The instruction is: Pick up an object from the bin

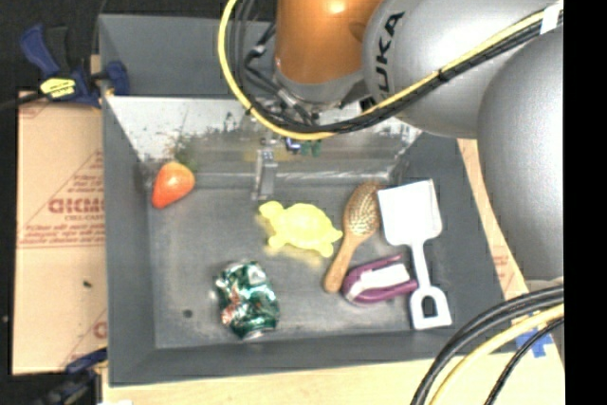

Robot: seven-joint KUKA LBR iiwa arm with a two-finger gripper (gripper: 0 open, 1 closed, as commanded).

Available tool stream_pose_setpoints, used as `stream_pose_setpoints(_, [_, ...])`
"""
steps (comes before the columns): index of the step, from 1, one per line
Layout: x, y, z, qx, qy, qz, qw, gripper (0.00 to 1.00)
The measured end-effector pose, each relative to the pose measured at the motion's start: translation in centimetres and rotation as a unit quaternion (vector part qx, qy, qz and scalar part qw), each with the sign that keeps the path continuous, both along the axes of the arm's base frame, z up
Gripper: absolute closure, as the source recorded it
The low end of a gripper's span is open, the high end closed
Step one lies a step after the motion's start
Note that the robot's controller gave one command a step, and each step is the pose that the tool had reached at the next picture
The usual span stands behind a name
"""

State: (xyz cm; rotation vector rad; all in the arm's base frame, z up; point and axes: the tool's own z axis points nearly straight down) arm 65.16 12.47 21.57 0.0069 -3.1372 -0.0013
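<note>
My gripper [264, 189] hangs below the orange wrist cover, near the bin's back wall. Its tip is just above the head end of a yellow toy turtle [302, 229] that lies flat in the middle of the bin. I see nothing held in the gripper. An orange-red strawberry-like toy [172, 184] sits to the left, against the back-left wall. A wooden hairbrush [352, 235] lies right of the turtle, with its handle pointing to the front.
A white plastic scoop [415, 232] lies at the right, handle toward the front. Beside it is a purple and white object [378, 282]. A crumpled green foil wrapper [247, 300] rests at the front left. The arm covers the bin's back right.
</note>
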Motion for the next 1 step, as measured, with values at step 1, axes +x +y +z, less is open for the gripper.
stream_pose_setpoints(1, [0.16,-0.05,0.55,0.001,-0.0044,-0.002,1.0,0.0])
